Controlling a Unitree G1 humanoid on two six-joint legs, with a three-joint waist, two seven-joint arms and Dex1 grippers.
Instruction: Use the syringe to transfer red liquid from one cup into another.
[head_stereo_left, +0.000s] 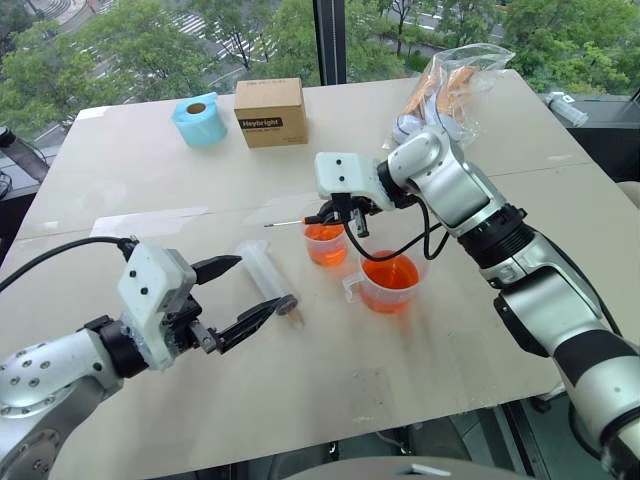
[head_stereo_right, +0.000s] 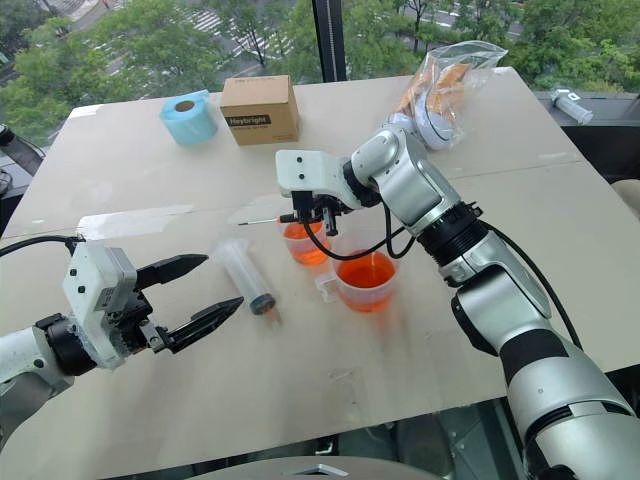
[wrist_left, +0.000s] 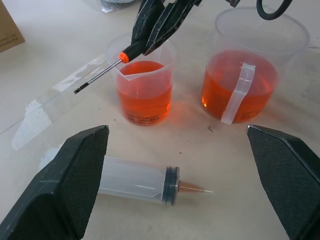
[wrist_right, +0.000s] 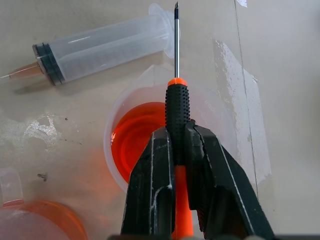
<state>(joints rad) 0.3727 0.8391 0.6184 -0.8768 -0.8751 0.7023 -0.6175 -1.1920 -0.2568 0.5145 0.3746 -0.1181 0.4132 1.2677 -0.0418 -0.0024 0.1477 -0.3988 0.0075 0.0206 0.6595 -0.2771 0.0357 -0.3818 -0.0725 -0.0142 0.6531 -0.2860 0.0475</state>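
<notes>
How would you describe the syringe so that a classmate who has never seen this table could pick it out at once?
Start at the two cups of red liquid, the small beaker and the handled measuring cup, near the table's middle. The syringe lies flat beside the beaker, toward the left gripper. It alone is a thick clear tube with a dark seal and orange-tinted nozzle.

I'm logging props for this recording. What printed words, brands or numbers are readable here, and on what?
"Heybright": black label on the brown cardboard box at the table's far side.
Smaller line under that brand: too small to read.
Print on the small beaker near its base: too blurred to read.
Nothing else legible.
</notes>
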